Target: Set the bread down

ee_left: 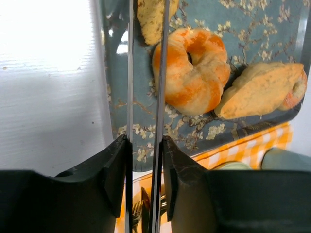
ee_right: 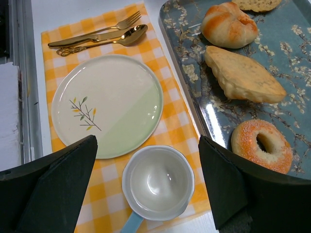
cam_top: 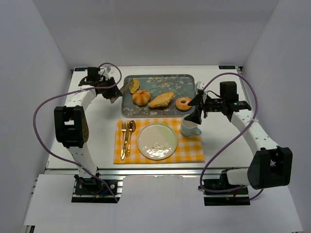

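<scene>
Several breads lie on the blue flowered tray [cam_top: 160, 80]: a small flat piece [cam_top: 133, 86], a round orange-and-white bun [cam_top: 141, 98], a long pale loaf [cam_top: 161, 100] and a sugared ring [cam_top: 183, 103]. My left gripper [cam_top: 115, 94] is at the tray's left edge, shut on metal tongs [ee_left: 130, 73]. The two tong blades reach over the tray toward the small piece [ee_left: 153, 19], just behind the bun [ee_left: 192, 70]. My right gripper [ee_right: 147, 145] is open and empty above the white cup [ee_right: 158, 182], beside the sugared ring [ee_right: 262, 145].
A pale green plate [cam_top: 157, 141] sits on the yellow checked placemat [cam_top: 194, 150] in front of the tray. A gold fork, knife and spoon [cam_top: 126, 138] lie at its left. The cup [cam_top: 190, 127] stands at the mat's right back corner.
</scene>
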Robot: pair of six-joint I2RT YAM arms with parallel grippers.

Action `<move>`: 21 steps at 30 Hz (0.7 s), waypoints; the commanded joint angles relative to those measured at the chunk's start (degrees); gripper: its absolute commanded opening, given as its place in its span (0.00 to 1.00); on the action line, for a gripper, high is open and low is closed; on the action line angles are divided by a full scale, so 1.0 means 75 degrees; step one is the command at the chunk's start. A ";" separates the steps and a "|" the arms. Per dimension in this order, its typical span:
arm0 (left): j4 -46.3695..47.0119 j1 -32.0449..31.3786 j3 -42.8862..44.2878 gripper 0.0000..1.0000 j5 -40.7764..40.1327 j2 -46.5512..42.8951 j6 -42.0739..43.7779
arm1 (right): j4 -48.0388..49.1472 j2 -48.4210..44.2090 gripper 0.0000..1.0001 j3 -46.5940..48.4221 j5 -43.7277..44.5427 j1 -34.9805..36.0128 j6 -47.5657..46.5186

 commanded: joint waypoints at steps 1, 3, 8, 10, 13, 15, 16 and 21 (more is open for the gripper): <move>-0.0125 0.0045 -0.0068 0.41 0.0735 0.0098 0.0230 | 0.0214 0.0031 0.89 0.0084 -0.0127 -0.0044 -0.0012; -0.0208 0.0045 -0.0115 0.37 0.0865 0.0122 0.0312 | 0.0214 0.0031 0.89 0.0107 -0.0127 -0.0032 -0.0012; 0.0153 0.0396 -0.0513 0.11 0.0994 -0.0345 0.0115 | 0.0133 -0.0039 0.89 0.0119 -0.0115 -0.0044 -0.0036; 0.0318 0.0478 -0.0642 0.06 0.1029 -0.0626 -0.0038 | 0.0074 -0.0074 0.89 0.0119 -0.0127 -0.0044 -0.0071; 0.0833 0.0514 -0.0875 0.02 0.1076 -0.1446 -0.0366 | -0.0066 -0.0121 0.89 0.0166 -0.0150 -0.0044 -0.0118; 0.1138 0.0514 -0.1122 0.01 0.1367 -0.2207 -0.0717 | -0.0230 -0.0144 0.89 0.0259 -0.0150 -0.0056 -0.0153; 0.1325 0.0502 -0.1262 0.00 0.1509 -0.2477 -0.0858 | -0.0312 -0.0179 0.89 0.0295 -0.0173 -0.0056 -0.0188; 0.2148 0.0223 -0.3101 0.00 0.2469 -0.4361 -0.1738 | -0.0711 -0.0250 0.89 0.0552 -0.0186 -0.0056 -0.0352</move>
